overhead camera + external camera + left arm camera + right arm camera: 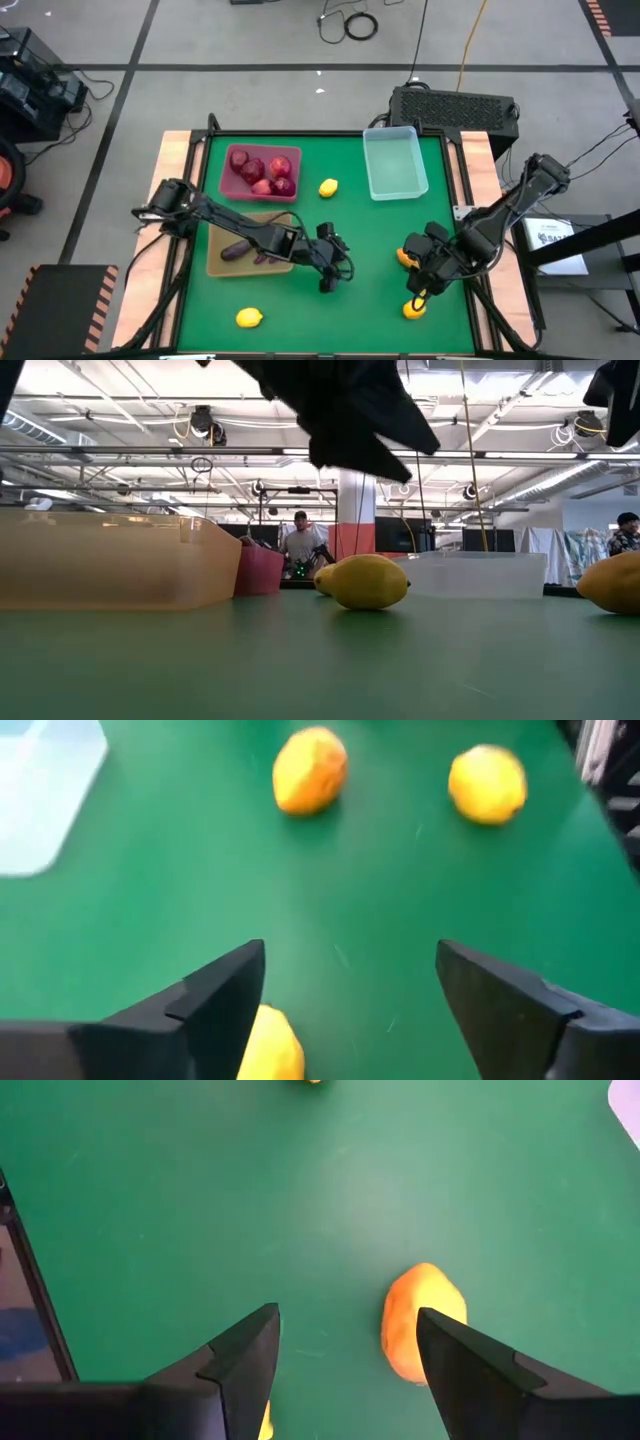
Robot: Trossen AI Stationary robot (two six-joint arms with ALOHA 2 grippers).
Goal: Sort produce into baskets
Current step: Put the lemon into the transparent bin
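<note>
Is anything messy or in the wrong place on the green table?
Nothing is spilled or broken. Four yellow fruits still lie loose on the green mat, like one near the front edge, while the clear bin sits empty. The red fruits are neatly in the pink tray.

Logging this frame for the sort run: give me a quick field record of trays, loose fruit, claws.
maroon tray: red round fruits inside
tan tray: purple eggplants inside
clear bin: looks empty
loose lemons: four on the green mat; one mid-table, one near front left, two by the right arm
left claw: open, empty, above mat centre
right claw: open, empty, over a lemon
</note>
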